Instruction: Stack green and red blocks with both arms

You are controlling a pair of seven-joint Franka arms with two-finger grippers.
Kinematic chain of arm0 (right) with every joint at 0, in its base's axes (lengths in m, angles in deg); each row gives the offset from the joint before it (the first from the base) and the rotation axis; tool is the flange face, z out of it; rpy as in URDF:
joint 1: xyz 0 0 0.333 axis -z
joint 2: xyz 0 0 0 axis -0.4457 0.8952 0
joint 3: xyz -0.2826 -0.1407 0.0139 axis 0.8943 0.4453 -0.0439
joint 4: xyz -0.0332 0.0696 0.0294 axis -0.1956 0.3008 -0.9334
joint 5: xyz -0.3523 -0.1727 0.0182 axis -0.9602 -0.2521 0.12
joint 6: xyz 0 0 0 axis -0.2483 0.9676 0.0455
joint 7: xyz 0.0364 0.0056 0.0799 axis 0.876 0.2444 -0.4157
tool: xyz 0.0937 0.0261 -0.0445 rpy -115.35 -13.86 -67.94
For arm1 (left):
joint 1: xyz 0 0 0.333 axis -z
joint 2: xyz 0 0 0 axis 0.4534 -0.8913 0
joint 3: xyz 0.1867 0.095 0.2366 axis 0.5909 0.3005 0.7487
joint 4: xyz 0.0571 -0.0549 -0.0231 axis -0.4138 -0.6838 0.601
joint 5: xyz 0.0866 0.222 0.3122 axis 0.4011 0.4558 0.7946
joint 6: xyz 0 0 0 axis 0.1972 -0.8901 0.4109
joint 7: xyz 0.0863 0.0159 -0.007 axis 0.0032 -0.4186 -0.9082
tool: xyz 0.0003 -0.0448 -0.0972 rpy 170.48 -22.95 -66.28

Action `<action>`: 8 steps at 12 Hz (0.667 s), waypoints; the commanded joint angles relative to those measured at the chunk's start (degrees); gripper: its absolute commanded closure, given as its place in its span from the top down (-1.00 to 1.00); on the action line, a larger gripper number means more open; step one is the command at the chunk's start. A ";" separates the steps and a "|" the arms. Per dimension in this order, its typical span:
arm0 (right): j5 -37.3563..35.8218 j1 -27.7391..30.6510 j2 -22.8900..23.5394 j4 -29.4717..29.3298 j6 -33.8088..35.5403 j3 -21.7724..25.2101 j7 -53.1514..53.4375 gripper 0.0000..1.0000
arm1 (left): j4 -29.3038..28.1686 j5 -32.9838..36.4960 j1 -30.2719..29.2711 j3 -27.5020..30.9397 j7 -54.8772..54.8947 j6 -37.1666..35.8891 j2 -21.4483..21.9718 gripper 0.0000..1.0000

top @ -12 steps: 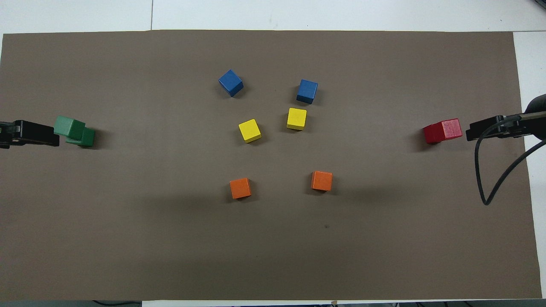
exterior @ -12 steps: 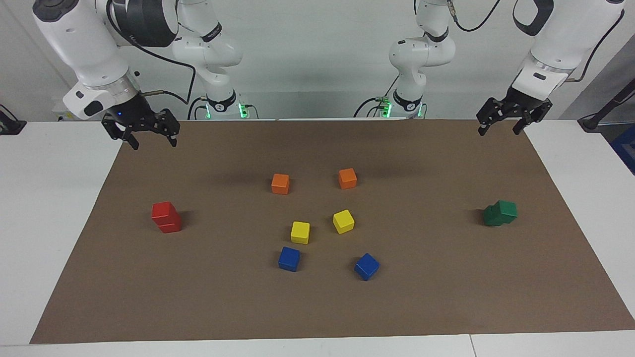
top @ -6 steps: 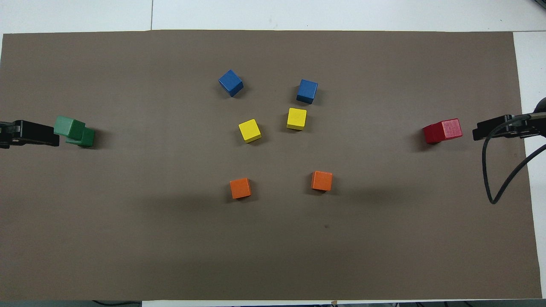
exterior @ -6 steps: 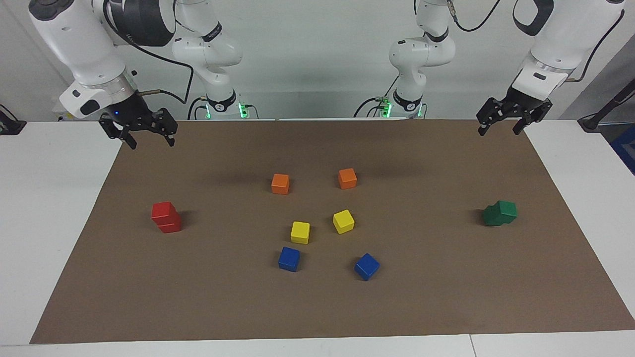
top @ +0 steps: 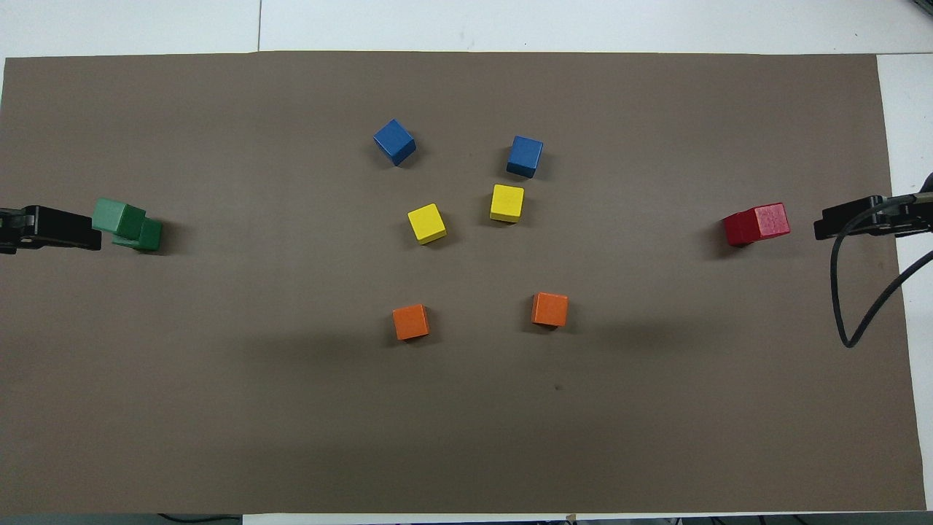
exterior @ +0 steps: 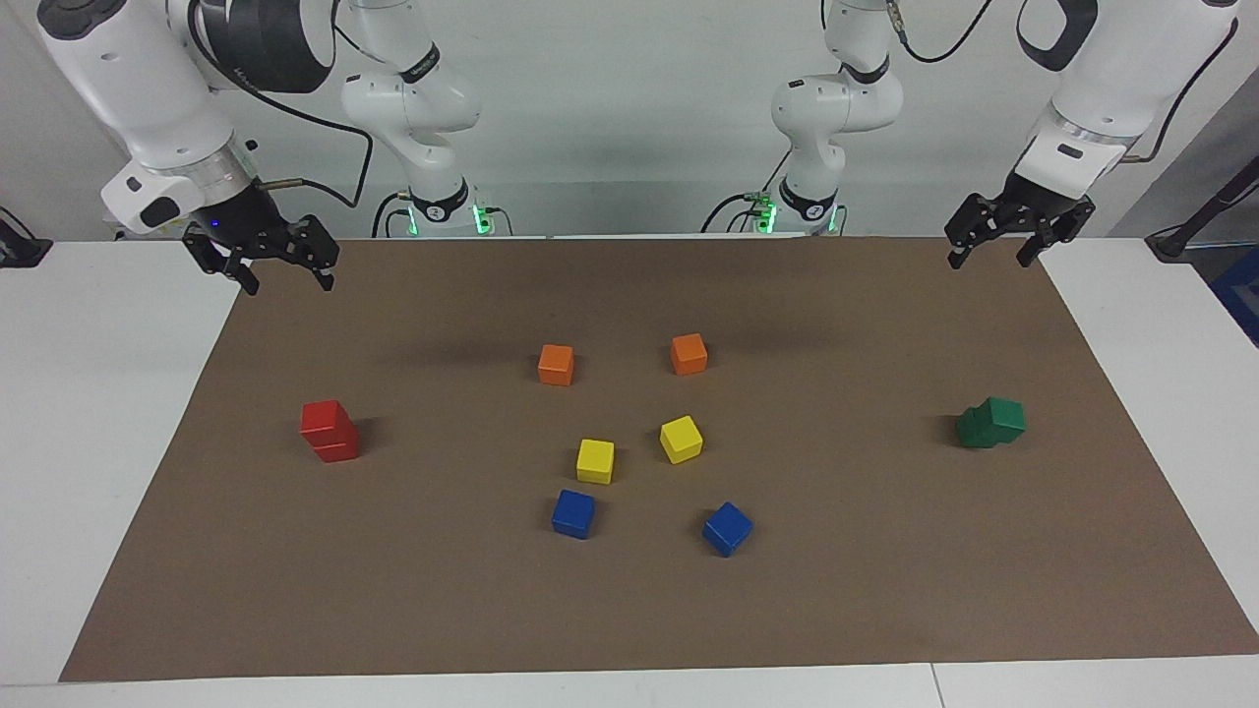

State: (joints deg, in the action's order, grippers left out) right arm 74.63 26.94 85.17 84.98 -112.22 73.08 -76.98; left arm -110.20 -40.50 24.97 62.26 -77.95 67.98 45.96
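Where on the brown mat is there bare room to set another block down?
Bare: between the red stack and the orange cubes; between the green stack and the yellow cubes. Crowded: mid-mat, around the blue cubes. Left gripper and right gripper hang open.

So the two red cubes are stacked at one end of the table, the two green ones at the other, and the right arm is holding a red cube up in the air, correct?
Not quite. The red stack and green stack stand as you say, but the right tool holds nothing: the facing view shows its fingers open and empty, raised over the mat's edge. The left tool is open and empty too.
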 commanded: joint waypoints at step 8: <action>-2.79 1.19 -0.59 0.25 -0.13 -0.97 0.54 1.00 | -0.28 1.03 0.40 0.23 0.60 0.14 0.83 1.00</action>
State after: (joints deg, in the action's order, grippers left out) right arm 72.57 27.10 85.17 85.00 -112.22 72.68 -76.98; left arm -110.20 -40.50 24.98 62.25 -77.94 67.98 45.96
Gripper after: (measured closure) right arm 0.000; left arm 0.000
